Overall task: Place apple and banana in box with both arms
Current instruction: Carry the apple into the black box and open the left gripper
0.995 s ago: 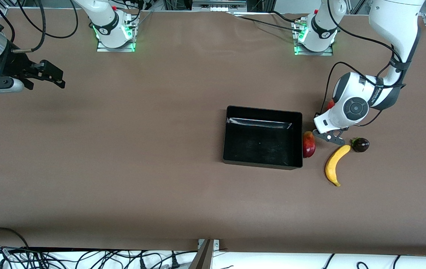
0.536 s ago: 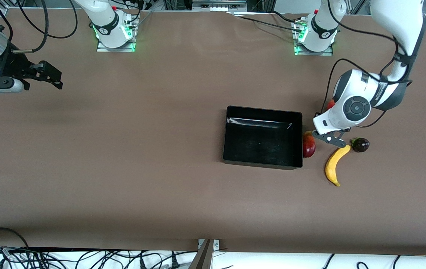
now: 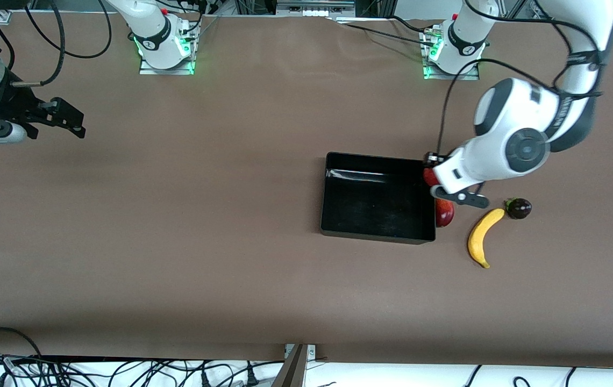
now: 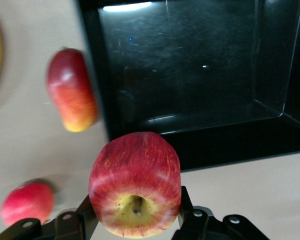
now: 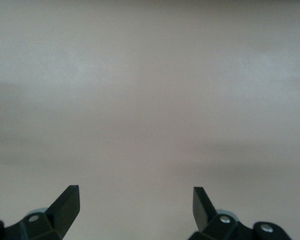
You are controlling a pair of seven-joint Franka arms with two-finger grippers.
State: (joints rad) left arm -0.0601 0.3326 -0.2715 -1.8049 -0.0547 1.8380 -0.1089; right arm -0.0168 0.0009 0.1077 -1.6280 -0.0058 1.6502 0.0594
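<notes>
My left gripper (image 3: 431,173) is shut on the apple (image 3: 428,177) and holds it up over the edge of the black box (image 3: 371,207) at the left arm's end. In the left wrist view the red-and-yellow apple (image 4: 135,185) sits between the fingers (image 4: 186,205), stem dimple toward the camera, with the empty box (image 4: 200,75) close by. The banana (image 3: 482,236) lies on the table beside the box, nearer the front camera. My right gripper (image 3: 72,115) is open and empty over bare table at the right arm's end, where the arm waits; it also shows in the right wrist view (image 5: 135,200).
A red-yellow mango (image 3: 444,214) lies against the box's outer wall, also seen in the left wrist view (image 4: 71,97). A dark purple fruit (image 3: 519,208) sits by the banana's tip. A plain red round fruit (image 4: 27,202) lies on the table under the left arm.
My left gripper has risen with the apple and moved toward the box's edge. The right gripper has drifted slightly toward its end of the table.
</notes>
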